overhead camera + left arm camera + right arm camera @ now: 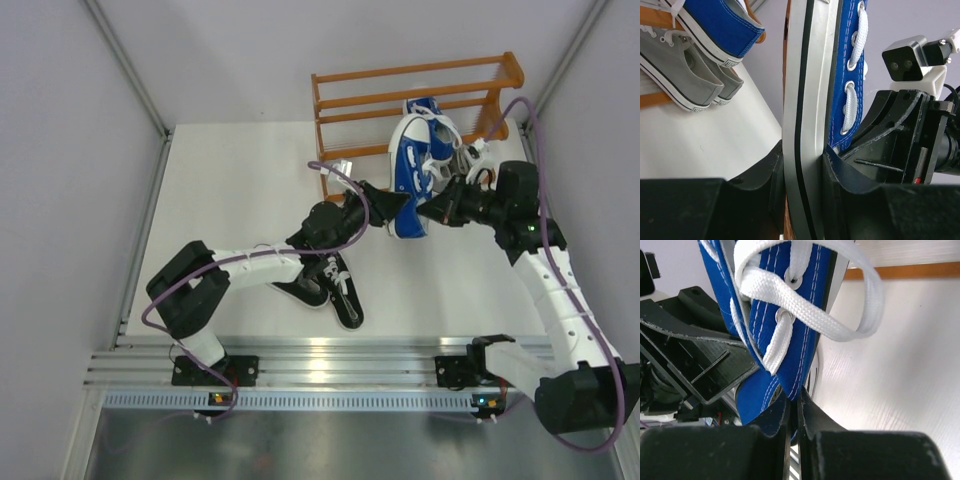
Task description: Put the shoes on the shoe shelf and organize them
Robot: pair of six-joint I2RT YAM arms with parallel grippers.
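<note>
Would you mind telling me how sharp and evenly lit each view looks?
Top external: even light, sharp throughout, mild glare on the aluminium rail. Left wrist: the blue shoe is close yet crisp, the left fingers dark. Right wrist: the white lace is very bright, the right fingers blurred and dark.

I've got both arms stretched forward and angled inward, left gripper point(392, 208) clamped across the sole of the blue sneaker point(412, 160), right gripper point(437, 212) pinched shut on its canvas edge, fingertips nearly meeting.
</note>
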